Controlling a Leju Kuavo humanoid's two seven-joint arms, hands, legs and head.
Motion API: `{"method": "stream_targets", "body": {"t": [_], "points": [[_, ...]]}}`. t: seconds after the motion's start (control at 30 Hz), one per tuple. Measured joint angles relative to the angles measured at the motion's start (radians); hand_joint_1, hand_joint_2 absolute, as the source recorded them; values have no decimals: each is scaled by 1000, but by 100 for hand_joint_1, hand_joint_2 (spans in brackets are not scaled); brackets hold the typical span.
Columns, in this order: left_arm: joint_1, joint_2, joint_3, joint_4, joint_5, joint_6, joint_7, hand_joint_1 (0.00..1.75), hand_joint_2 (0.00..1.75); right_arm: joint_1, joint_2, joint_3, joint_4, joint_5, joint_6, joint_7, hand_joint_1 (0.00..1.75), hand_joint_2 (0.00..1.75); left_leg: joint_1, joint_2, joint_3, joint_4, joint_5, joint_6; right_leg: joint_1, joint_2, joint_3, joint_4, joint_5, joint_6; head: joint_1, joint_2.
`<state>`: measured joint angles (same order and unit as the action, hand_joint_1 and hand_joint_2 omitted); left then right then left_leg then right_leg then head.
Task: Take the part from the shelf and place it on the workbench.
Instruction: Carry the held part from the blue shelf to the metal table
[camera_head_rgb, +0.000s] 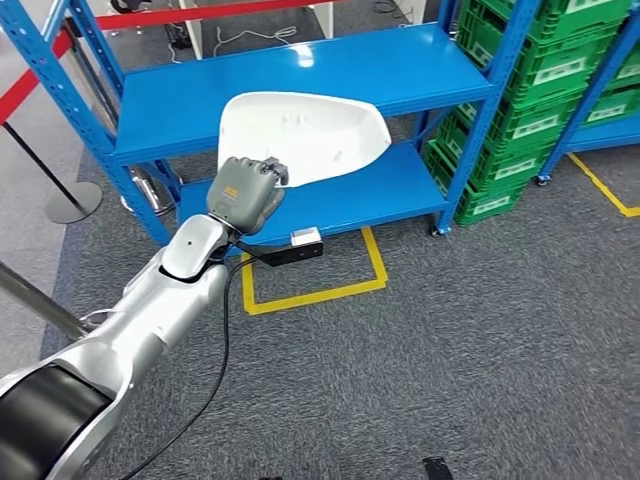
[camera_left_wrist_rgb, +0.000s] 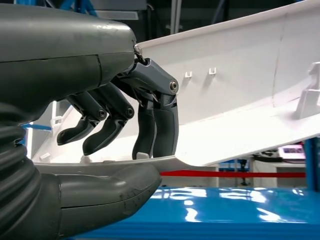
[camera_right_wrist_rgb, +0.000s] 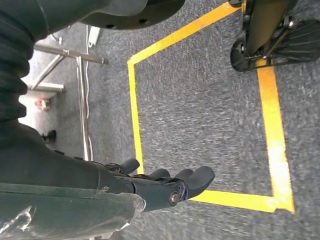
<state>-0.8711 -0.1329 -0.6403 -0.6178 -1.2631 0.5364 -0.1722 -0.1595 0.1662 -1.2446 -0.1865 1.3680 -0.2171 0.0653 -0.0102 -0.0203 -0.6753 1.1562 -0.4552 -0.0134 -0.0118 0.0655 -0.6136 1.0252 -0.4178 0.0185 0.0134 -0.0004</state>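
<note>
Here, left of frame: silver arm rises from lower left, left hand (camera_head_rgb: 246, 192) clamped on near edge of white part (camera_head_rgb: 306, 135), thumb (camera_left_wrist_rgb: 105, 192) under, fingers (camera_left_wrist_rgb: 156, 122) over rim. Part at upper centre, appears lifted off blue shelf (camera_head_rgb: 377, 70). Risk: long part held by one end, may tip, slip from shallow pinch, or clip shelf post on way out. Right hand (camera_right_wrist_rgb: 166, 185) hangs empty, fingers straight, over floor. Grey carpet (camera_head_rgb: 453, 360), yellow tape (camera_head_rgb: 317, 295); green crates (camera_head_rgb: 528, 90) upper right. Bench unseen.

White curved part (camera_head_rgb: 309, 135), tilted before blue shelf (camera_head_rgb: 317, 75)
</note>
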Motion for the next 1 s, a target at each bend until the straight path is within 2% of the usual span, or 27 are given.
{"method": "stream_targets", "body": {"t": [0.07, 0.1, 0.17, 0.2, 0.27, 0.3, 0.33, 0.37, 0.4, 0.43, 0.47, 0.53, 0.57, 0.6, 0.63, 0.7, 0.77, 0.83, 0.87, 0.9, 0.93, 0.97, 1.0], "points": [[-5, 0, -3, 0, 4, 0, 0, 175, 175, -3, 1, -1, 0, 0, 1, -3, 0, 175, 2, -42, 74, -115, 29, 12, 0, 19, -9, 1, 8, 9, 0, 0], [-7, 1, -4, 0, 5, 0, 0, 175, 175, -5, 1, -1, 0, -1, 1, -5, 0, 175, 3, -54, 91, -144, 29, 16, -2, 28, -14, 1, 13, 15, 0, 0], [-9, 0, -6, 0, 7, 0, 0, 175, 175, -5, 1, -2, 0, -1, 1, -6, 0, 175, 3, -42, 95, -161, 27, 18, -4, 45, -23, -2, 22, 27, -1, 0], [-10, -2, -7, 0, 7, 0, 0, 175, 175, -3, 1, -2, 0, -1, 2, -6, 0, 175, 5, -30, 95, -166, 29, 20, -3, 39, -30, 0, 21, 33, 0, 0], [-12, -4, -9, 0, 8, 0, 0, 175, 175, -1, 1, -3, 0, -1, 2, -7, 0, 175, 9, -6, 94, -173, 36, 27, 0, -2, -58, 52, -14, 42, 6, 0], [-12, -3, -11, -1, 8, 0, 0, 175, 175, -2, 1, -4, 0, -1, 2, -7, 0, 175, 9, 5, 94, -174, 37, 29, 1, -29, -83, 107, -47, 47, 9, 0], [-11, -2, -12, -1, 8, 0, 0, 175, 175, -3, 1, -4, 0, -1, 2, -7, 0, 175, 9, 18, 92, -174, 38, 31, 1, -45, -111, 176, -80, 51, 11, 0], [-10, -1, -14, -1, 8, 0, 0, 175, 175, -4, 1, -4, 0, -1, 2, -7, 0, 175, 9, 31, 92, -173, 38, 32, 0, -54, -135, 237, -104, 55, 11, 0], [-8, -1, -16, -1, 8, 0, 0, 175, 175, -4, 1, -4, 0, -1, 3, -7, 0, 175, 9, 44, 91, -173, 39, 32, 0, -57, -146, 271, -112, 57, 12, 0], [-7, 0, -18, -1, 8, 0, 0, 175, 175, -4, 1, -5, 0, -1, 4, -7, 0, 175, 9, 56, 91, -173, 39, 32, 0, -60, -138, 267, -102, 59, 12, 0], [-7, -1, -20, -1, 8, 0, 0, 175, 175, -4, 0, -6, 0, -1, 5, -7, 0, 175, 9, 68, 92, -172, 39, 31, 0, -66, -111, 224, -77, 59, 12, 0], [-10, 0, -22, -1, 9, 0, 0, 175, 175, -5, 1, -6, 0, -1, 5, -7, 0, 175, 5, 87, 91, -167, 37, 25, 5, -109, -32, 88, -23, 56, 13, 0], [-12, 0, -23, -1, 11, 0, 0, 175, 175, -7, 1, -6, 0, -1, 5, -8, 0, 175, 1, 96, 90, -164, 36, 21, 7, -128, -6, 38, -8, 49, 12, 0], [-14, 0, -24, -1, 12, 0, 0, 175, 175, -8, 1, -7, 0, -1, 5, -8, 0, 175, -4, 104, 88, -161, 36, 17, 9, -140, 6, 10, -2, 41, 11, 0], [-15, 0, -25, -1, 14, 0, 0, 175, 175, -9, 2, -7, 0, -1, 5, -8, 0, 175, -8, 113, 87, -159, 36, 13, 12, -138, 6, 3, -3, 32, 10, 0], [-17, -2, -27, -1, 15, 0, 0, 175, 175, -7, 2, -7, 0, -1, 5, -9, 0, 175, -7, 128, 86, -158, 33, 6, 9, -111, -3, 3, 4, 16, 8, 0], [-17, -3, -29, -1, 16, 0, 0, 175, 175, -7, 2, -7, 0, -1, 4, -8, 0, 175, -2, 96, 70, -119, -1, -5, 5, -87, -9, 1, 12, 4, 7, 0], [-16, -1, -30, 0, 17, 0, 0, 175, 175, -9, 1, -7, 0, -1, 1, -8, 0, 175, 3, 46, 20, -2, -70, -12, 1, -63, -17, 0, 19, -4, 4, 0], [-13, 0, -30, 0, 17, 0, 0, 175, 175, -9, 1, -7, 0, -1, 0, -8, 0, 175, 4, 35, -11, 65, -99, -14, 0, -50, -20, 0, 22, -7, 3, 0], [-10, 0, -31, 0, 18, 0, 0, 175, 175, -8, 2, -8, 0, -1, -1, -8, 0, 175, 4, 30, -33, 114, -113, -14, 0, -36, -24, 0, 25, -7, 3, 0], [-7, 1, -31, 0, 18, 0, 0, 175, 175, -6, 1, -8, 0, -1, -1, -8, 0, 175, 4, 27, -40, 128, -108, -12, 0, -22, -27, 0, 28, -6, 3, 0], [-6, 1, -32, 0, 18, 0, 0, 175, 175, -4, 2, -8, 0, -1, -2, -8, 0, 175, 5, 24, -29, 104, -84, -11, -1, -8, -29, 0, 31, -3, 3, 0], [-6, 1, -32, 0, 18, 0, 0, 175, 175, -3, 1, -8, 0, -1, -2, -8, 0, 175, 7, 14, -1, 50, -50, -9, -1, 6, -30, 1, 34, 0, 3, 0]]}}
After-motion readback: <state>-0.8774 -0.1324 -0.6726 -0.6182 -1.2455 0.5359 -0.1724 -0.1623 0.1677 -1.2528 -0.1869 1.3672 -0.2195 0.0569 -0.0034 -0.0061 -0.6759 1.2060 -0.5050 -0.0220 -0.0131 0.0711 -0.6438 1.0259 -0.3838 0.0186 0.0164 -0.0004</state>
